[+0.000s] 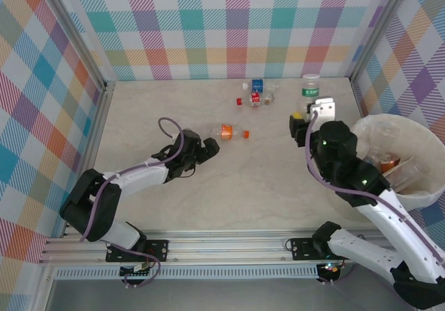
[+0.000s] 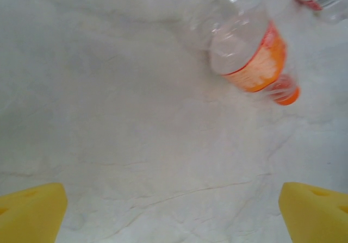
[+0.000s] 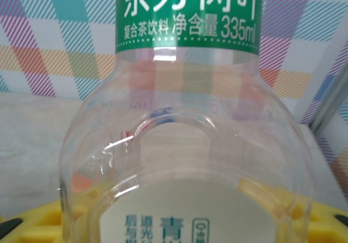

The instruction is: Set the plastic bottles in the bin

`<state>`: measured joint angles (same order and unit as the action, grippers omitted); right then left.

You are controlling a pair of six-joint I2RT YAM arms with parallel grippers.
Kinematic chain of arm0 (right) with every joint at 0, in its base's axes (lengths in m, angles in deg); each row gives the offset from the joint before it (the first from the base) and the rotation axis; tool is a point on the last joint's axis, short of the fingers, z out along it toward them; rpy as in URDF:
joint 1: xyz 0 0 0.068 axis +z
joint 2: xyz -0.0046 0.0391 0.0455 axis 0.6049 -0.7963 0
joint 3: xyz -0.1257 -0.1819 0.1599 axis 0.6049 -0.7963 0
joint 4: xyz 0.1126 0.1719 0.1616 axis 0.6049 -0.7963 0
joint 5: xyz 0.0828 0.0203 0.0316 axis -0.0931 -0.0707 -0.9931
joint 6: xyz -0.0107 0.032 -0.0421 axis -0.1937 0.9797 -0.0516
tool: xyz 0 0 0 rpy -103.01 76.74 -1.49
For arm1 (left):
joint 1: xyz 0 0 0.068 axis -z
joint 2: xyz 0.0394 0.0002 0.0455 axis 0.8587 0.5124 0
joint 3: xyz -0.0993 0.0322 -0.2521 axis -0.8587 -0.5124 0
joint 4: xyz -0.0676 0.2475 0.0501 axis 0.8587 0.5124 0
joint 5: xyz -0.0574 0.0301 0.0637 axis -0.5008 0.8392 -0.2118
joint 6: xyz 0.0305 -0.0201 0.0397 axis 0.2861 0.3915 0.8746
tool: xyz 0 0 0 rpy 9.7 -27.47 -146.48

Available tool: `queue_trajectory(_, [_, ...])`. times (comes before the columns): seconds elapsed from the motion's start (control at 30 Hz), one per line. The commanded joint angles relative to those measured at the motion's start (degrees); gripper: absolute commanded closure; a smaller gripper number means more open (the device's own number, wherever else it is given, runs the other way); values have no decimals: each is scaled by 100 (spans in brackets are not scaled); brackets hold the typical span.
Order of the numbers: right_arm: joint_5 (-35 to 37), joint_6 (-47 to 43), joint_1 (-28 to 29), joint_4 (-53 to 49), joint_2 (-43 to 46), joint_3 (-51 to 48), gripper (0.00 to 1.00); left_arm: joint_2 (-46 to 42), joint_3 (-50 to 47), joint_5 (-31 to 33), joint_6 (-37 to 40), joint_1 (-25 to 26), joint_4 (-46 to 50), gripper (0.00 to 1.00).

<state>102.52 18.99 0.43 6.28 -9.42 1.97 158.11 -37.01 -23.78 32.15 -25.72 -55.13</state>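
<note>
- Plastic bottles: the orange-labelled bottle [image 1: 229, 131] lies on its side just ahead of the left gripper [image 1: 207, 149], whose jaws are spread wide and empty.
- Small bottles [image 1: 256, 92] sit near the back wall.
- Right gripper [image 1: 316, 110] straddles the upright green-labelled bottle [image 1: 310, 87]; I cannot tell if it is clamped.
- Bin [image 1: 417, 198], far right, holds some bottles.

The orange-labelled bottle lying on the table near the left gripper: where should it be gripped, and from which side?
Probably across the labelled middle of the orange bottle, coming down from above with the open left gripper. The bottle lies on its side with its cap toward the right, so its round body offers two opposite walls to clamp. The narrow neck looks likelier to slip.
</note>
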Motion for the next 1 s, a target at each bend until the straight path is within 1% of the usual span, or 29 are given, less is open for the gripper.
queue_trajectory(0.0, [453, -718, -351, -462, 78, 456, 47, 142, 228, -178, 59, -84, -170, 0])
queue_trajectory(0.17, [1148, -960, -1218, -876, 74, 898, 46, 277, 329, -298, 60, -84, -145, 0])
queue_trajectory(0.27, [1385, -1003, -1823, -763, 243, 863, 46, 311, 354, -351, 63, -91, -117, 0])
queue_trajectory(0.37, [1666, -1179, -2441, -544, 310, 742, 47, 308, 357, -369, 64, -98, -69, 0])
queue_trajectory(0.47, [1727, -1336, -3111, -324, 302, 576, 46, 281, 359, -364, 66, -118, -58, 0])
queue_trajectory(0.53, [1729, -1431, -3679, -188, 294, 402, 45, 277, 382, -370, 75, -150, -42, 0])
queue_trajectory(0.63, [1710, -1205, -4519, -224, 243, 159, 44, 261, 425, -274, 46, -205, 33, 0])
queue_trajectory(0.73, [1652, -757, -5219, -323, 100, -124, 37, 244, 442, -245, -3, -258, 30, 0])
queue_trajectory(0.77, [1647, -629, -5375, -416, 14, -164, 34, 255, 464, -237, 1, -260, 33, 0])
queue_trajectory(0.8, [1646, -391, -5508, -532, -107, -186, 27, 265, 488, -229, -3, -267, 46, 0])
queue_trajectory(0.83, [1659, -276, -5593, -661, -211, -182, 20, 290, 514, -228, -11, -269, 52, 0])
queue_trajectory(0.9, [1683, -118, -5634, -772, -371, -146, 8, 336, 560, -221, -37, -278, 58, 0])
queue_trajectory(0.97, [1667, -33, -5637, -817, -449, -65, 0, 370, 581, -241, -79, -286, 46, 0])
